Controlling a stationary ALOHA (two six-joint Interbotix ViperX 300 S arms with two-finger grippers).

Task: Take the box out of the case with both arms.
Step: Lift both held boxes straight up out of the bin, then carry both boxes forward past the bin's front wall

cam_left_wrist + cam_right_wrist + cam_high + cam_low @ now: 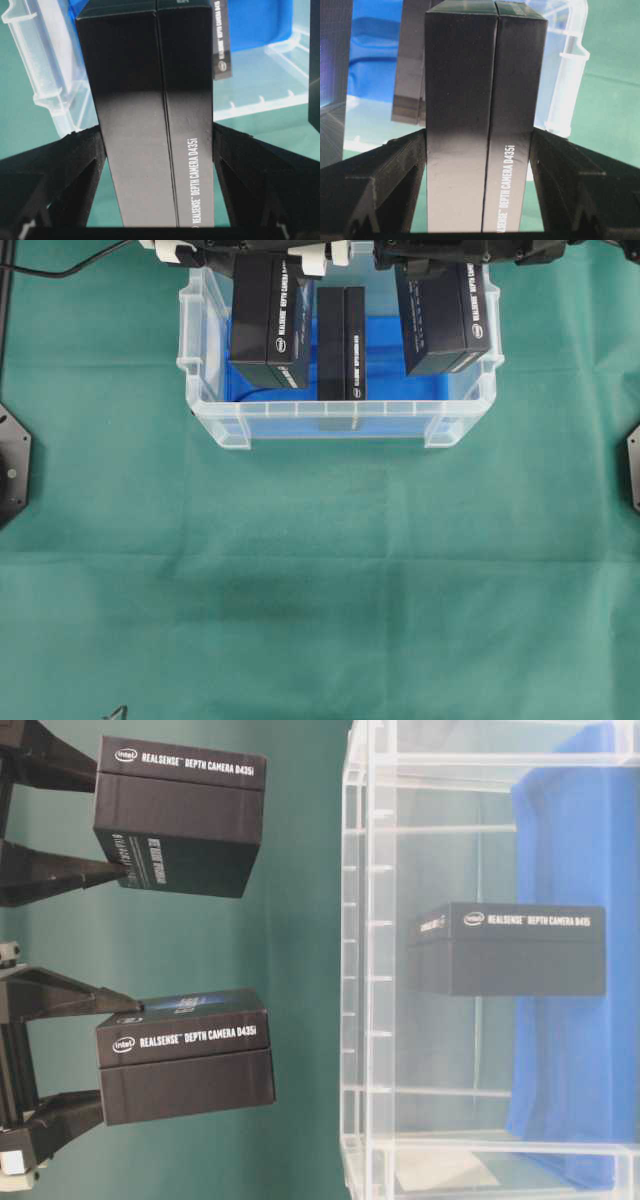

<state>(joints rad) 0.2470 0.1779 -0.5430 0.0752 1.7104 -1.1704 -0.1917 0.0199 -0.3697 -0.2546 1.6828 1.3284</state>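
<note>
The light is bright and even, with only soft, faint shadows on the green cloth (320,570). The overhead picture is sharp. In both wrist views a pale shine lies across the black box (150,120), and its near end looks a bit blurry. The clear case (365,970) shows small white glints.

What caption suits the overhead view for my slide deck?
Both grippers hold black boxes, the left box and the right box, above the clear case, a third box inside.
</note>
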